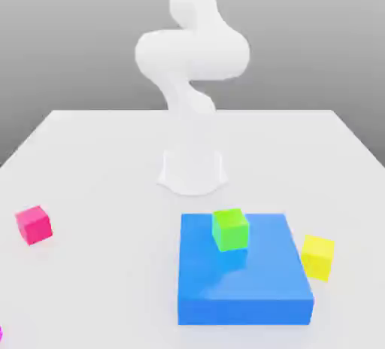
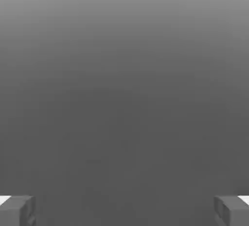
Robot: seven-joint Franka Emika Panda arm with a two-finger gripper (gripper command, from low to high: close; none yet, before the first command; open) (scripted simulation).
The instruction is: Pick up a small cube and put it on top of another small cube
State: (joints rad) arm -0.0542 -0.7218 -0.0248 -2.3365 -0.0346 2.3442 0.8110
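Observation:
A small green cube (image 1: 230, 229) rests on a large flat blue block (image 1: 242, 271) at the front of the white table. Beside the block's right side, as the exterior view shows it, a small yellow cube (image 1: 317, 256) sits on the table. A small pink cube (image 1: 34, 224) lies far off on the exterior view's left. In the hand view my gripper (image 2: 124, 213) is open, its grey fingertips (image 2: 17, 211) spread wide with nothing between them, facing a plain grey background.
The white arm (image 1: 192, 54) rises from its round base (image 1: 192, 171) behind the blue block and runs up out of the exterior view. A sliver of something magenta (image 1: 1, 333) shows at the front left edge. The table's edges (image 1: 355, 141) slope away at both sides.

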